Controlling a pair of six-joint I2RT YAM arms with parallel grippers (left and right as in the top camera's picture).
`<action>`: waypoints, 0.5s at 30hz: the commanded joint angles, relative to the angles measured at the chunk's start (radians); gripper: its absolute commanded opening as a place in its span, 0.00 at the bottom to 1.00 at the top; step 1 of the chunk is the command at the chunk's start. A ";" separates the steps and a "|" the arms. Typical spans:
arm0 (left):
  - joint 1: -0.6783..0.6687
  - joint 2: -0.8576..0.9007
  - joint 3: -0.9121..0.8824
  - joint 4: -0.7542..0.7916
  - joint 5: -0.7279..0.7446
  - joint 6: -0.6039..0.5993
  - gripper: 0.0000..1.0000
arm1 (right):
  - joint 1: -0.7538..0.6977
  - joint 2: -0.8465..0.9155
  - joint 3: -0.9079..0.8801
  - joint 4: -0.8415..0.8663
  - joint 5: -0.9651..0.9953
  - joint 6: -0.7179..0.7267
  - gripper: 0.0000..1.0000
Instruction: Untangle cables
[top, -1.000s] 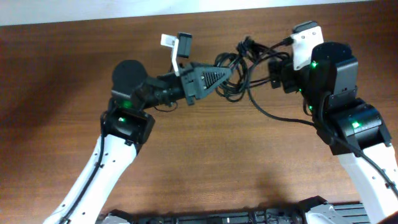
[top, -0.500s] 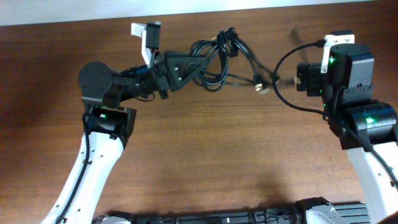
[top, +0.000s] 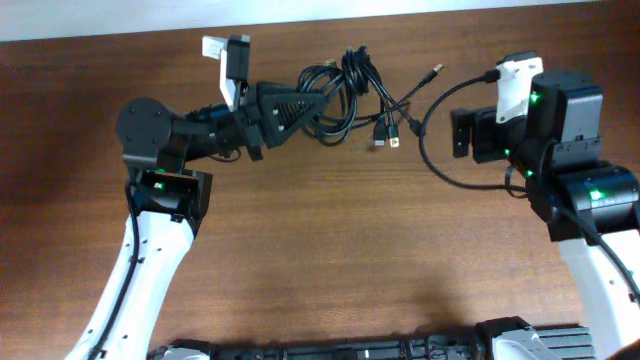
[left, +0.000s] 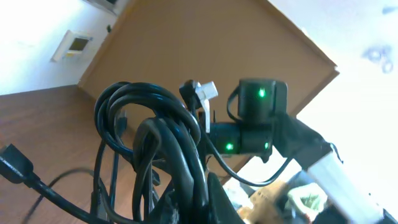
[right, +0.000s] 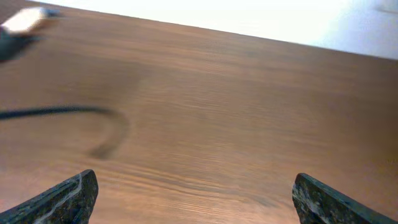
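Left gripper is clamped on the knotted cables. Right gripper gapes wide and empty over the table.

My left gripper: clamped on the knotted thin black cables, far centre.
My right gripper: fingers spread, right of them.

Bright, even room light washes the brown wood-grain table, leaving only faint, soft shadows. Seen from the right wrist, a thin black cable smears with blur above its soft shadow; from the left wrist, the background behind the knotted black cable bundle burns out white.
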 joint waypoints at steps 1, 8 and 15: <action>0.003 -0.023 0.012 0.013 0.101 0.127 0.00 | -0.004 -0.066 0.019 -0.002 -0.216 -0.097 0.99; 0.003 -0.023 0.012 0.010 0.158 0.211 0.00 | -0.004 -0.178 0.019 -0.002 -0.433 -0.227 0.99; -0.046 -0.023 0.012 0.010 0.157 0.237 0.00 | -0.004 -0.198 0.019 -0.010 -0.521 -0.350 0.99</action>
